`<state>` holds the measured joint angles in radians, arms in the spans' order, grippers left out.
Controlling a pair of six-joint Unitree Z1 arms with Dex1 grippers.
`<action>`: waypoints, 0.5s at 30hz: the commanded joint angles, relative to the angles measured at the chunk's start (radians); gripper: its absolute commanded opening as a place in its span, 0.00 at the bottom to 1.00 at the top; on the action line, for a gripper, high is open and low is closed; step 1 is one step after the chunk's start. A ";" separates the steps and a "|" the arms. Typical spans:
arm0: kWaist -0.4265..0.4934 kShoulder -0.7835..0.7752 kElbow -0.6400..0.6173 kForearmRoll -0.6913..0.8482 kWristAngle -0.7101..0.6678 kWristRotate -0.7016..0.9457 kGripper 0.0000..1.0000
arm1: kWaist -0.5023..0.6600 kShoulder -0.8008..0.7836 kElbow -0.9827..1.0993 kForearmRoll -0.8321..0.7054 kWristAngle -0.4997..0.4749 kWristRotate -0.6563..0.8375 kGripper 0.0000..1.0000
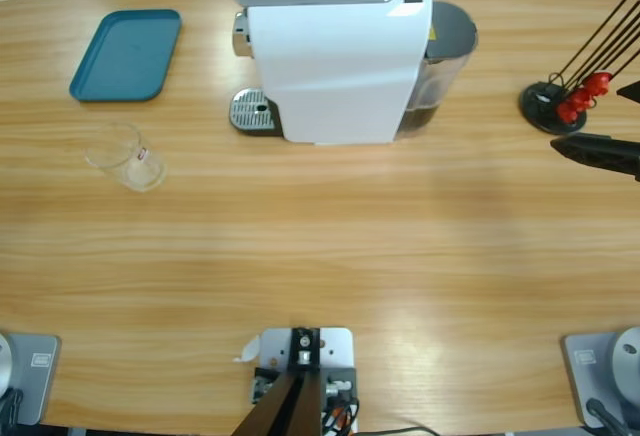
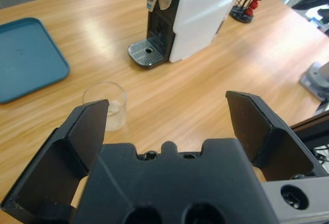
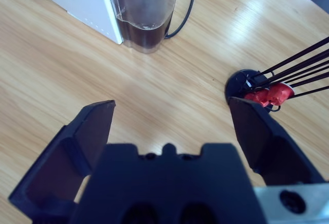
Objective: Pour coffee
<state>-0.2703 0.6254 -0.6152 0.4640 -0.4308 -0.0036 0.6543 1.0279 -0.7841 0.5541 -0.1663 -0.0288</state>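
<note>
Each gripper, left gripper [image 2: 167, 116] and right gripper [image 3: 172, 118], has two matte black wedge-shaped jaws on a blocky black body with round holes, and a silver bracket with a cross-head screw.

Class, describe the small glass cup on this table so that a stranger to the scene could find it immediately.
Start at the white coffee machine standing at the back of the wooden table. In the high view, look left to the flat teal tray; just below it, nearer the front edge, stands the glass cup. It is the only see-through, round thing there, and it looks empty.
</note>
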 commanded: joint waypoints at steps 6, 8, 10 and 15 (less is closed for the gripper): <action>-0.009 -0.027 0.040 -0.013 0.020 -0.013 0.99 | 0.006 0.008 0.019 -0.004 0.010 -0.011 1.00; -0.009 -0.034 0.044 -0.016 0.023 -0.017 0.99 | 0.006 0.002 0.020 -0.004 0.010 -0.011 1.00; -0.009 -0.041 0.055 -0.038 0.070 -0.064 0.99 | 0.006 -0.014 0.025 -0.007 0.010 -0.011 1.00; -0.007 0.065 -0.022 -0.067 0.087 -0.102 1.00 | 0.006 -0.003 0.022 -0.007 0.011 -0.011 0.99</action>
<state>-0.2704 0.6194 -0.6021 0.4351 -0.3704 -0.0659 0.6543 1.0279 -0.7841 0.5541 -0.1663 -0.0288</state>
